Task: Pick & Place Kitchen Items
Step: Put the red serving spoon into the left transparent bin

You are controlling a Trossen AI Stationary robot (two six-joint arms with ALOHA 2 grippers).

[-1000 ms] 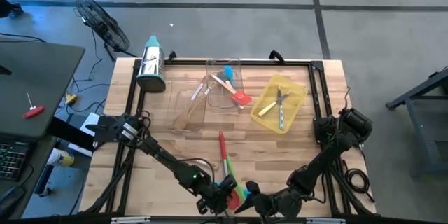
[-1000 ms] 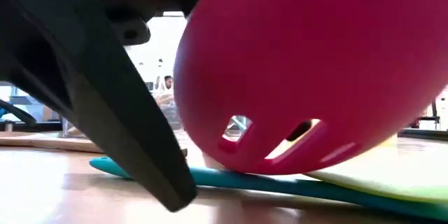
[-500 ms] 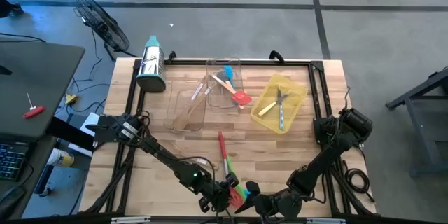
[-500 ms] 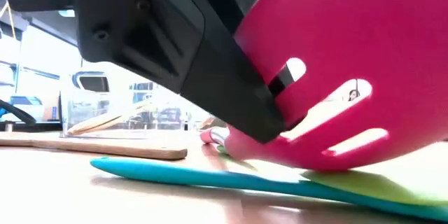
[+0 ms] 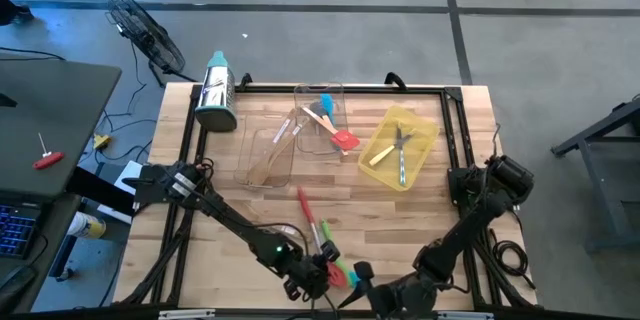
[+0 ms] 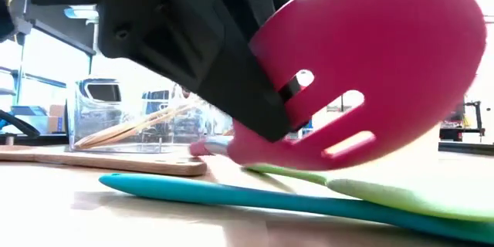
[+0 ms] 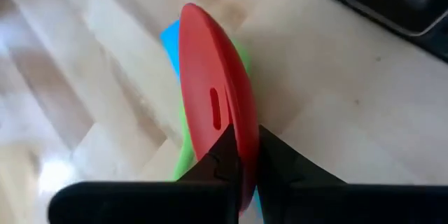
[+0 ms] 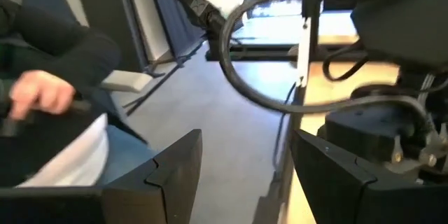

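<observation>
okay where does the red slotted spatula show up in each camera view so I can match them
High view: red slotted spatula near the table's front edge, its head in the left gripper.
Low view: spatula fills the upper right, lifted.
Left wrist view: edge-on, centre, pinched between the fingers.
Right wrist view: not in it.
Shared landmark: the teal spatula beneath it.

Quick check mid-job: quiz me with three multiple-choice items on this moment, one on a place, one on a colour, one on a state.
1. Where is the left claw?
A. near table edge
B. over the yellow tray
C. beside the grater

2. What colour is the slotted spatula in that claw?
A. grey
B. red
C. white

3. The left claw is:
A. wide open
B. out of view
C. shut on the spatula

Key: 1 A, the high view shows it at the near edge. 2 B, the low view shows red. 3 C, its fingers pinch the head.
</observation>
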